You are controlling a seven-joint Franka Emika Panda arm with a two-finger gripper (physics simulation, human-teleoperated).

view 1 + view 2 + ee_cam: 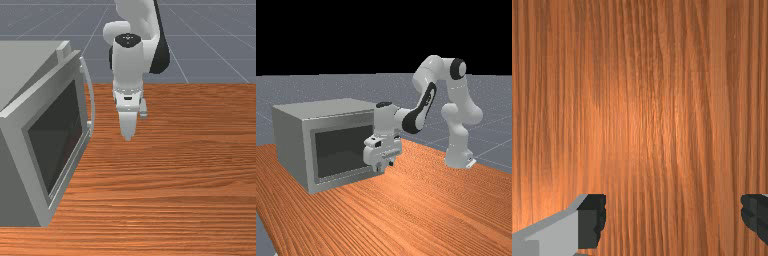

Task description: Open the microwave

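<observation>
While gripper hangs wide open, empty, microwave stands near, toward front view's left.

Soft, bright glare on the wooden table

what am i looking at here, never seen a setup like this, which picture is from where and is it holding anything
The machine is one robot arm ending in a two-finger gripper. The front view faces it across the wooden table; the far view stands farther off; the wrist view rides on the arm, looking down past the fingers. On the table sits a grey microwave with a dark window and a curved handle. Nothing is held: the fingers stand wide apart, away from the handle.
</observation>
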